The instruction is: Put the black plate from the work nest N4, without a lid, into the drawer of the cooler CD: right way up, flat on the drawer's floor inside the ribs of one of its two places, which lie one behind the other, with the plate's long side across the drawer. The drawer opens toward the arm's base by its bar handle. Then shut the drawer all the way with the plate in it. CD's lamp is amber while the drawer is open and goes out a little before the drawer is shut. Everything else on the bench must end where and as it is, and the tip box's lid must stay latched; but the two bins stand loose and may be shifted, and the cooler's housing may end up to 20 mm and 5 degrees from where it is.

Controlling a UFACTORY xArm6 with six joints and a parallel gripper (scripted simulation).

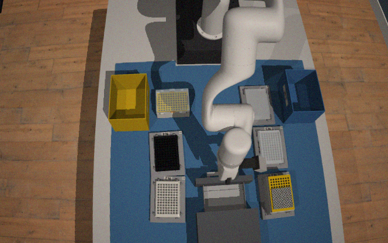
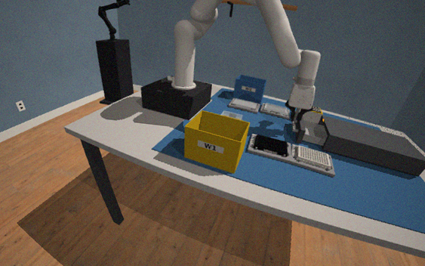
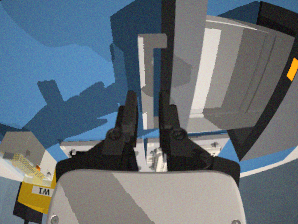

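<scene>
The black plate (image 1: 166, 152) (image 2: 271, 145) lies without a lid in nest N4 (image 1: 181, 163). The drawer (image 1: 223, 202) (image 2: 315, 135) (image 3: 227, 75) of the cooler (image 1: 229, 226) (image 2: 373, 145) stands part-way out, with no plate visible in it. The cooler's lamp (image 2: 322, 120) (image 3: 293, 70) is amber. My gripper (image 1: 228, 181) (image 2: 295, 128) (image 3: 148, 103) points down at the drawer front (image 1: 201, 182) (image 3: 185, 45). Its fingers stand partly open astride the bar handle (image 3: 144, 65), one between bar and front, with gaps visible beside the bar. Contact at the fingertips is hard to tell.
A white plate (image 1: 167, 198) sits in the nest beyond N4. Opposite are a yellow rack (image 1: 280, 194) close beside the drawer, a clear plate (image 1: 271, 146) and another nest (image 1: 257, 103). The yellow bin (image 1: 127, 99) (image 2: 215, 146), tip box (image 1: 172, 102) and blue bin (image 1: 305, 93) stand nearer the base.
</scene>
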